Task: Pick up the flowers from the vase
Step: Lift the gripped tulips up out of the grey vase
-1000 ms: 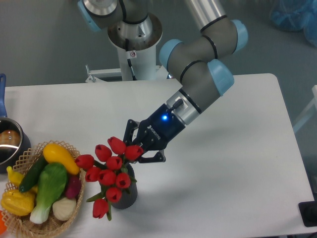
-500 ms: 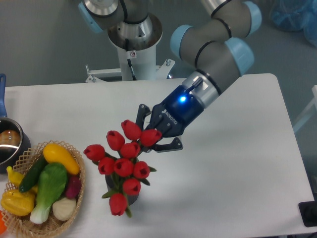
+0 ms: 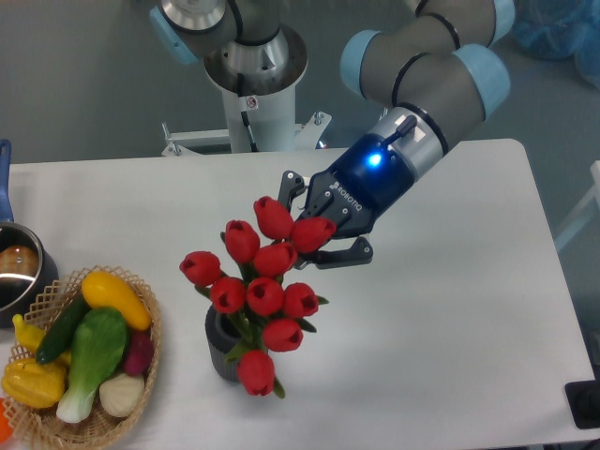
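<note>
Where red buds hide its fingertips, gripper (image 3: 302, 236) clamped on the flowers (image 3: 262, 286), stems masking vase (image 3: 223, 342) mouth

This looks like a robot lab. A big grey and blue robot arm (image 3: 427, 66) stands on a white post (image 3: 255, 108) behind a plain white table (image 3: 450, 309). A basket (image 3: 141, 375) of toy vegetables (image 3: 89, 352) sits there.

The gripper (image 3: 317, 236) holds the flowers (image 3: 262, 286) above the vase (image 3: 221, 343)
</note>
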`<action>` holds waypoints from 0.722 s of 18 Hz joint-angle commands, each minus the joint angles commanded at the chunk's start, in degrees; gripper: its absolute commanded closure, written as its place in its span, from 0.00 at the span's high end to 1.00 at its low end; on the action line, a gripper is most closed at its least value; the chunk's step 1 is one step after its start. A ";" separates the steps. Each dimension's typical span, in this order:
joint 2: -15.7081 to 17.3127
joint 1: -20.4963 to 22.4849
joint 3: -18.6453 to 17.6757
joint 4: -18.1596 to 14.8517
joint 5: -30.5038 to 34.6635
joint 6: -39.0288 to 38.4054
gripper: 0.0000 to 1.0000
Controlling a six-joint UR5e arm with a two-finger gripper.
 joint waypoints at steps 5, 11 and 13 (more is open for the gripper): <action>0.27 -0.35 0.00 0.00 -1.40 -1.59 0.00; 0.80 1.13 1.14 0.00 -2.11 -2.56 0.00; 0.80 2.45 2.19 0.00 -1.76 -2.21 0.00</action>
